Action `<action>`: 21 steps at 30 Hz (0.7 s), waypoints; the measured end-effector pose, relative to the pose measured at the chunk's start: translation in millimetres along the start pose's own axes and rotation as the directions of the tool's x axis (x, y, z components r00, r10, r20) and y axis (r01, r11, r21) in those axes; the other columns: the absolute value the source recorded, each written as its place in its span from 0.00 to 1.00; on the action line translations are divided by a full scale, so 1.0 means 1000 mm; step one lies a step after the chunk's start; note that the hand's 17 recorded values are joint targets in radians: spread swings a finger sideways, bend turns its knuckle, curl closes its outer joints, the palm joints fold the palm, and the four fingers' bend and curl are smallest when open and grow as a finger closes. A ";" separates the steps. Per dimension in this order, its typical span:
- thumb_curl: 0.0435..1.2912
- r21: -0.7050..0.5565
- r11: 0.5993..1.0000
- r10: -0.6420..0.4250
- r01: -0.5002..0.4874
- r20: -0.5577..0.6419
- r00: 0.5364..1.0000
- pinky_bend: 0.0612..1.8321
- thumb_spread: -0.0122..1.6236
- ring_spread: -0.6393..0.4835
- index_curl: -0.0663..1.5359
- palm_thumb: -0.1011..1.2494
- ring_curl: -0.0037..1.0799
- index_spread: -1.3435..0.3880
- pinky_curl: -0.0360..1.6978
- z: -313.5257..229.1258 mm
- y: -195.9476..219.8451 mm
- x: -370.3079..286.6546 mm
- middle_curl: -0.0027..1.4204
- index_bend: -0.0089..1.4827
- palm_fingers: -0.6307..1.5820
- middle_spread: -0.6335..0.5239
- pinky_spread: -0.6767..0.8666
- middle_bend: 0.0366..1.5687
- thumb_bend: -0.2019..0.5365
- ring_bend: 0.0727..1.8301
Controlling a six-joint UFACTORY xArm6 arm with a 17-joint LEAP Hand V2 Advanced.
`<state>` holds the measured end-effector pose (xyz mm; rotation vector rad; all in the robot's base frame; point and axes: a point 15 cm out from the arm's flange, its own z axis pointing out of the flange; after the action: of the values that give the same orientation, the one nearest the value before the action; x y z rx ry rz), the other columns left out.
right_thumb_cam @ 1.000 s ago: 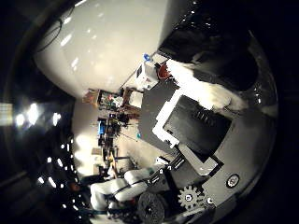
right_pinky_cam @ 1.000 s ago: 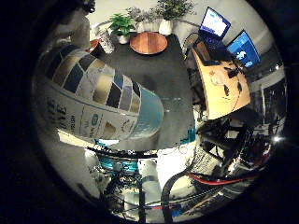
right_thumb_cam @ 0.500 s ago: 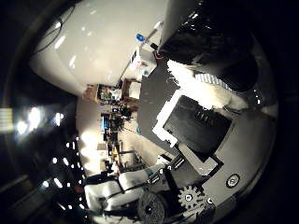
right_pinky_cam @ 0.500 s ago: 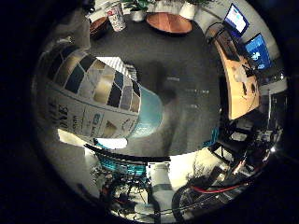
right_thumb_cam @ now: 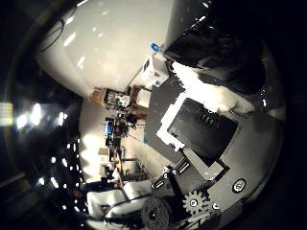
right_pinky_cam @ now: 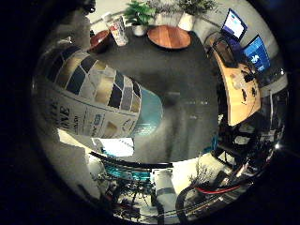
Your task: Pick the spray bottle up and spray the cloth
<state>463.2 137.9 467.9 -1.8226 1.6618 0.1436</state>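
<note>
The spray bottle fills much of the right little finger side palm view, close against the palm. Its body carries a label of blue, beige and dark squares. It hangs well above the dark tabletop. The right thumb side palm view shows my hand's black and white finger parts curled across the picture, with gears at the edge. The bottle keeps its place against the palm while the room behind it shifts, so the hand is holding it.
In the right little finger side palm view, a round wooden board and potted plants are far off. A wooden desk with lit monitors runs along one side. The right thumb side palm view shows a pale wall.
The room has shifted in both views, so the camera has swung with the hand. The bottle has stayed in the same place against the palm.
</note>
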 end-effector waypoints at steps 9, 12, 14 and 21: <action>0.73 0.142 0.990 -0.033 0.012 0.147 0.989 0.71 0.49 0.39 0.46 0.77 0.57 0.60 0.39 -0.002 -0.042 -0.067 0.54 0.76 0.83 0.38 0.24 0.82 0.25 0.78; 0.72 0.165 0.986 -0.030 -0.011 0.244 0.969 0.71 0.50 0.39 0.46 0.77 0.57 0.60 0.39 0.011 -0.051 -0.095 0.54 0.76 0.83 0.38 0.23 0.82 0.25 0.78; 0.72 0.173 0.985 -0.035 -0.018 0.296 0.955 0.71 0.51 0.39 0.46 0.77 0.57 0.60 0.39 0.024 -0.054 -0.110 0.54 0.76 0.83 0.38 0.23 0.82 0.25 0.78; 0.71 0.166 0.983 -0.017 -0.073 0.484 0.875 0.71 0.55 0.39 0.46 0.76 0.57 0.61 0.38 0.064 -0.060 -0.151 0.54 0.76 0.83 0.38 0.23 0.82 0.26 0.78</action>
<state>512.7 298.5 515.9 -1.4732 1.2975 0.4152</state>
